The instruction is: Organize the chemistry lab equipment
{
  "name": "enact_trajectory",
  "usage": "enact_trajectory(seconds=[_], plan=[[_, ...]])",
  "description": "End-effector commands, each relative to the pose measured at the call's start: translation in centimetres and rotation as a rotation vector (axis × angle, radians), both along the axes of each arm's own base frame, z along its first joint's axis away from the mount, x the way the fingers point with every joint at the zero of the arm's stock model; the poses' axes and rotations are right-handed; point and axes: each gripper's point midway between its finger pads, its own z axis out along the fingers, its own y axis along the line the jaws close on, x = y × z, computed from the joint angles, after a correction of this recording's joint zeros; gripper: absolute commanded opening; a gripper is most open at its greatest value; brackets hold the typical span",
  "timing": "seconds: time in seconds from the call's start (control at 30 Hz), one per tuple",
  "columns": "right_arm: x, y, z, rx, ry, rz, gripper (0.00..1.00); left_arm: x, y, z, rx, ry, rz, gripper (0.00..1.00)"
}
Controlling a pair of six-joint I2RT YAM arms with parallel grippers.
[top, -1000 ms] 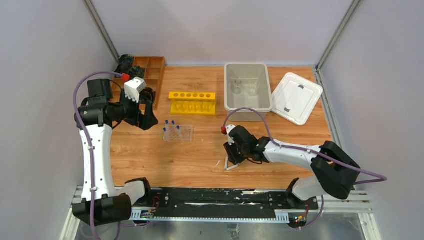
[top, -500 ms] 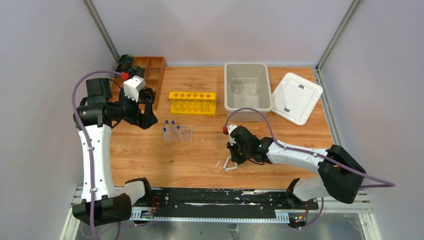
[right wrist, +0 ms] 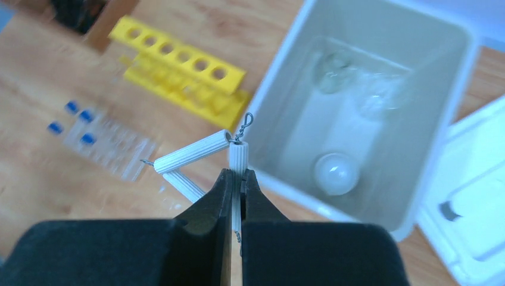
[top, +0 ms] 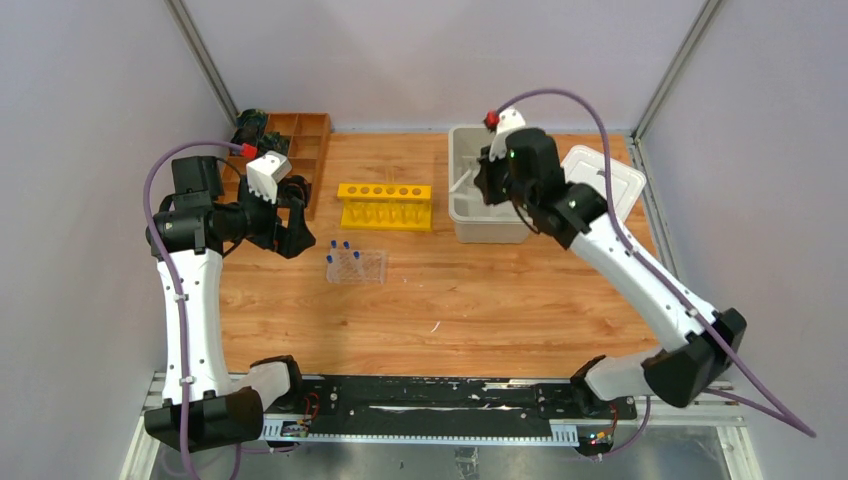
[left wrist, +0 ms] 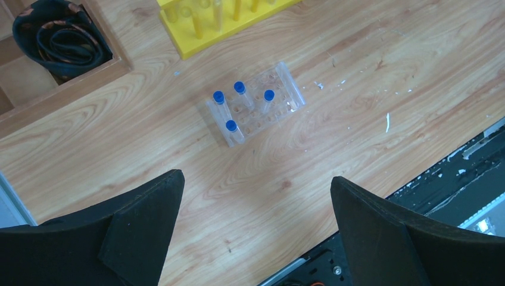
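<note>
My right gripper is shut on one rod of the small white triangle. It holds the triangle in the air over the left rim of the grey bin. In the top view the right gripper is at the bin's left wall. Inside the bin lie the white round dish, the glass beaker and the funnel. The clear tube rack holds several blue-capped tubes and stands on the table. My left gripper hangs open above the wood, left of the rack, empty.
A yellow tube rack stands between the wooden compartment tray and the bin. The bin's white lid lies to its right. A black coil sits in the tray. Small white flecks lie on the front of the table.
My right gripper shut on the triangle at the table's front middle. It lifted the triangle and swung it far back to the bin's left rim. The left arm stayed still.
</note>
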Motion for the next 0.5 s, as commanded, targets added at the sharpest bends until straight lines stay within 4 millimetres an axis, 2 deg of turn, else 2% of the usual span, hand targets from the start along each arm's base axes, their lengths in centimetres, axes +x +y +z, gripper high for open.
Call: enact_trajectory(seconds=[0.0, 0.1, 0.23, 0.37, 0.47], plan=[[5.4, -3.5, -2.1, -0.085, 0.093, -0.121, 0.00, -0.2, -0.1, 0.9, -0.001, -0.027, -0.001, 1.00], [9.2, -4.3, -4.3, -0.110, 0.145, -0.175, 0.00, -0.2, 0.0, 0.7, 0.002, -0.021, -0.001, 1.00], [12.4, -4.3, -6.9, -0.111, 0.212, -0.204, 0.00, -0.1, 0.0, 0.7, 0.003, -0.022, -0.005, 1.00], [14.2, -3.8, -10.2, -0.145, 0.273, -0.204, 0.00, 0.0, 0.0, 0.7, -0.001, -0.019, -0.006, 1.00], [14.6, -3.4, -12.6, -0.167, 0.318, -0.195, 0.00, 0.1, 0.0, 0.6, 0.003, -0.019, -0.008, 1.00]])
